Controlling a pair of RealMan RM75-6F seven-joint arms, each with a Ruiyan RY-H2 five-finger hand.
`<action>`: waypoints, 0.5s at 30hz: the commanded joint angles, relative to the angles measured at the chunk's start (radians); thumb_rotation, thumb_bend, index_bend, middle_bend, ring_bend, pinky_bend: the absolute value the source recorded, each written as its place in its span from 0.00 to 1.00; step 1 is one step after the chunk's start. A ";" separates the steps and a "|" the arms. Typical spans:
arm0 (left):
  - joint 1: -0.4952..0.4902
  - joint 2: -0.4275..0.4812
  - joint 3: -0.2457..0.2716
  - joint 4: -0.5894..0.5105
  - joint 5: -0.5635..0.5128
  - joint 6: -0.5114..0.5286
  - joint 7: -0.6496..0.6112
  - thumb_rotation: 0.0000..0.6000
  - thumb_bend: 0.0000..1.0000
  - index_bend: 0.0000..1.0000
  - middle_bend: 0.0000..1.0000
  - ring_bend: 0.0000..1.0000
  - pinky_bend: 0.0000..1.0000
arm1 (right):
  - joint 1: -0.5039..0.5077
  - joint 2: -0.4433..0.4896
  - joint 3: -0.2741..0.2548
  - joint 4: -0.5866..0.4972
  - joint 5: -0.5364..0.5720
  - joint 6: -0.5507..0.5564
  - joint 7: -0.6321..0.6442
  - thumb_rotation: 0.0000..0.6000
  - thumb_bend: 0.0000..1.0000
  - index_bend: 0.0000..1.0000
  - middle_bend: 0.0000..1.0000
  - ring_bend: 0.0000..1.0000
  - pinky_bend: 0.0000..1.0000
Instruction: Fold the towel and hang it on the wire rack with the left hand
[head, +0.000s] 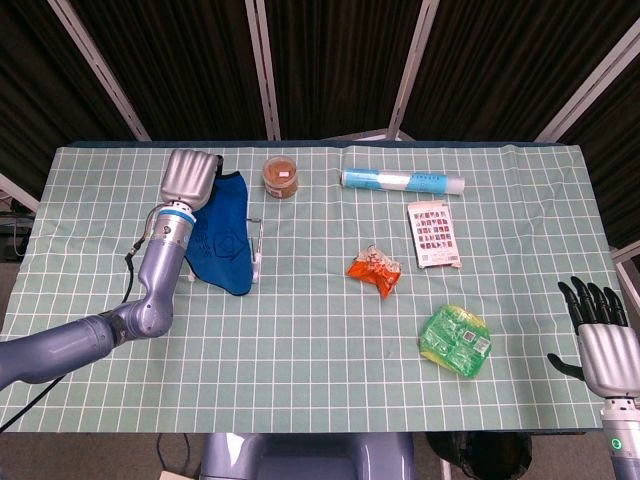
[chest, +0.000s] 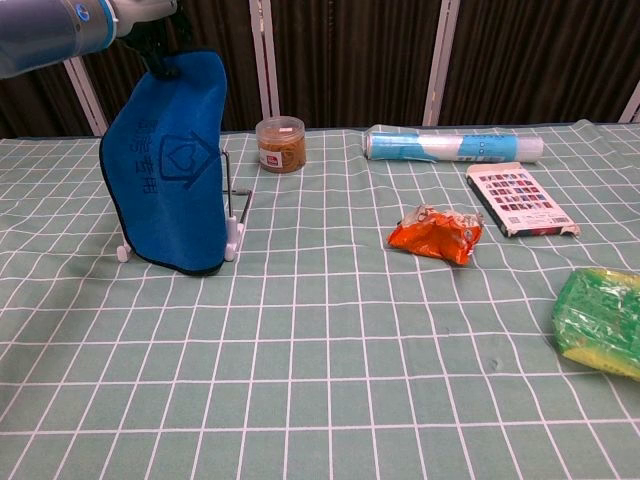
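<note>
A folded blue towel (head: 224, 236) (chest: 168, 163) with a dark heart-and-house logo hangs down in front of the white wire rack (chest: 235, 215) (head: 257, 250) at the table's left. My left hand (head: 189, 177) grips the towel's top edge from above. In the chest view the hand's dark fingers (chest: 160, 50) show pinching the towel at the frame's top left. The towel tilts, with its lower edge near the rack's feet. My right hand (head: 602, 335) is off the table's near right corner, its fingers spread and holding nothing.
Behind the rack is a brown jar (head: 281, 176) (chest: 280, 144). A rolled blue-and-white tube (head: 402, 180), a printed card box (head: 434, 234), an orange snack bag (head: 375, 269) and a green packet (head: 455, 338) lie to the right on the green checked tablecloth (head: 300, 350).
</note>
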 joint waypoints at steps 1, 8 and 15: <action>-0.005 -0.042 -0.004 0.047 -0.033 -0.031 -0.043 1.00 0.70 0.87 0.90 0.85 1.00 | 0.001 -0.001 0.001 0.003 0.004 -0.003 0.001 1.00 0.00 0.00 0.00 0.00 0.00; -0.009 -0.097 -0.009 0.133 -0.091 -0.082 -0.092 1.00 0.52 0.25 0.87 0.83 1.00 | 0.004 -0.003 0.002 0.010 0.012 -0.010 0.005 1.00 0.00 0.00 0.00 0.00 0.00; -0.014 -0.096 -0.027 0.146 -0.212 -0.145 -0.108 1.00 0.29 0.00 0.83 0.82 1.00 | 0.005 -0.004 0.003 0.013 0.018 -0.015 0.004 1.00 0.00 0.00 0.00 0.00 0.00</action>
